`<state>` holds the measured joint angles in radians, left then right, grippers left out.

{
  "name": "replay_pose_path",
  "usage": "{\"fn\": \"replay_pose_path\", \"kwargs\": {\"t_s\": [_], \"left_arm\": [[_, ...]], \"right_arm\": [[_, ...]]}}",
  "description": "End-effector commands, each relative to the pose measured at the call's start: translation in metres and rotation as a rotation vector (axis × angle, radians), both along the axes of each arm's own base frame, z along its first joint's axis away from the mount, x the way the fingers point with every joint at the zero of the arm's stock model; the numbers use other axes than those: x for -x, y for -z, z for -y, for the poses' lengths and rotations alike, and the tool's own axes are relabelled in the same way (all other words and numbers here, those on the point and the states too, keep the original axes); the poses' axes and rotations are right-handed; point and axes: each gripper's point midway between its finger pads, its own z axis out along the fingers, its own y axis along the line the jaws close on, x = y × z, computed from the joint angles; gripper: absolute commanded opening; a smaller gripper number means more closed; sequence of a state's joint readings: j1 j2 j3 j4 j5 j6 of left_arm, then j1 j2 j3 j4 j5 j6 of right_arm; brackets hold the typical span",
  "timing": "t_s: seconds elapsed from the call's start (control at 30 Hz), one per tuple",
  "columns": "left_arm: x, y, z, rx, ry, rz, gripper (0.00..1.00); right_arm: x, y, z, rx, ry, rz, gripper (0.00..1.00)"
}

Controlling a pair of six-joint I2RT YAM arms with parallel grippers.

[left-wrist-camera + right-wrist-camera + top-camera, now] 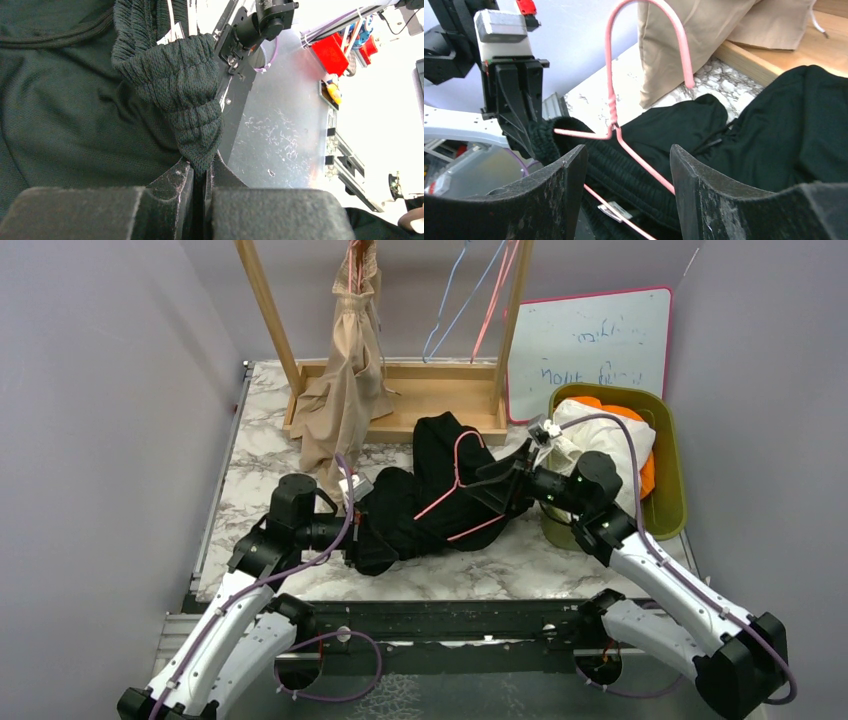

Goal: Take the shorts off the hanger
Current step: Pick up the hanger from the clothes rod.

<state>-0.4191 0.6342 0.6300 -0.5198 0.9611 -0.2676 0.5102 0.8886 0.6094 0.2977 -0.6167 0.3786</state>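
The black shorts (440, 495) lie on the marble table with a pink wire hanger (455, 475) threaded in their waistband. My left gripper (352, 532) is shut on the gathered black waistband (185, 90), pinched between the jaws (202, 175). My right gripper (508, 480) is open; its fingers straddle the hanger's wire (611, 100) and are closing, midpoint (629, 160). The left gripper also shows in the right wrist view (516, 100). The tan shorts (345, 390) hang on the rack. The cream-white shorts (600, 435) and orange shorts (645, 475) lie in the green bin.
A wooden rack with a tray base (430, 390) stands at the back, with empty blue (455, 295) and pink (495, 300) hangers on it. A whiteboard (590, 345) leans at the back right. The green bin (670, 490) sits at the right edge.
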Motion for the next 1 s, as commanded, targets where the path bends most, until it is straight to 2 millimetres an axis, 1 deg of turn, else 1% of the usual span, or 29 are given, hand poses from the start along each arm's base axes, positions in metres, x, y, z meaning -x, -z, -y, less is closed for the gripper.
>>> {"fn": "replay_pose_path", "kwargs": {"t_s": [0.0,0.17,0.23,0.3,0.33,0.4,0.43,0.5,0.57,0.63,0.67,0.7,0.73,0.77,0.83,0.87,0.9,0.97], "left_arm": [[0.008,-0.011,0.005,0.050,0.089,0.041,0.00],[0.003,-0.012,0.006,0.045,0.083,0.042,0.00],[0.002,-0.011,0.007,0.042,0.081,0.036,0.00],[0.002,-0.012,0.007,0.042,0.079,0.038,0.00],[0.003,-0.012,0.007,0.043,0.080,0.036,0.00],[0.003,-0.012,0.006,0.044,0.077,0.037,0.00],[0.003,-0.011,0.006,0.042,0.071,0.036,0.00],[0.002,-0.010,0.005,0.040,0.061,0.035,0.00],[0.000,-0.008,0.004,0.033,0.040,0.035,0.00],[-0.003,-0.006,0.004,0.023,0.013,0.030,0.00],[-0.006,-0.006,0.003,0.016,-0.002,0.034,0.09],[-0.009,-0.006,0.003,0.010,-0.015,0.034,0.25],[-0.011,-0.007,0.003,0.008,-0.027,0.036,0.39],[-0.013,-0.010,0.004,0.008,-0.034,0.041,0.47],[-0.022,-0.015,0.003,0.000,-0.070,0.062,0.59],[-0.029,-0.017,0.002,-0.012,-0.106,0.075,0.65],[-0.037,-0.018,0.000,-0.027,-0.147,0.084,0.67],[-0.053,-0.023,-0.004,-0.052,-0.232,0.106,0.68]], "right_arm": [[-0.005,-0.029,-0.012,-0.051,-0.003,0.012,0.63],[-0.009,-0.030,-0.026,-0.072,0.027,0.023,0.61],[-0.015,-0.026,-0.032,-0.080,0.064,-0.003,0.59],[-0.024,-0.016,-0.035,-0.052,0.117,-0.029,0.59],[-0.028,-0.011,-0.036,-0.035,0.140,-0.042,0.56],[-0.030,-0.007,-0.040,-0.016,0.147,-0.033,0.48],[-0.029,-0.006,-0.042,-0.011,0.142,-0.029,0.41],[-0.028,-0.006,-0.045,-0.004,0.138,-0.021,0.34],[-0.027,-0.008,-0.043,-0.012,0.151,-0.009,0.24],[-0.026,-0.010,-0.039,-0.025,0.166,0.005,0.11],[-0.026,-0.012,-0.038,-0.028,0.170,0.016,0.06],[-0.025,-0.013,-0.037,-0.028,0.173,0.026,0.02],[-0.025,-0.013,-0.035,-0.020,0.175,0.040,0.01],[-0.025,-0.012,-0.033,-0.005,0.181,0.050,0.01],[-0.025,-0.007,-0.030,0.032,0.189,0.063,0.01],[-0.025,-0.004,-0.028,0.049,0.191,0.066,0.01],[-0.024,0.000,-0.027,0.065,0.190,0.067,0.01],[-0.022,0.007,-0.023,0.090,0.192,0.074,0.01]]}}
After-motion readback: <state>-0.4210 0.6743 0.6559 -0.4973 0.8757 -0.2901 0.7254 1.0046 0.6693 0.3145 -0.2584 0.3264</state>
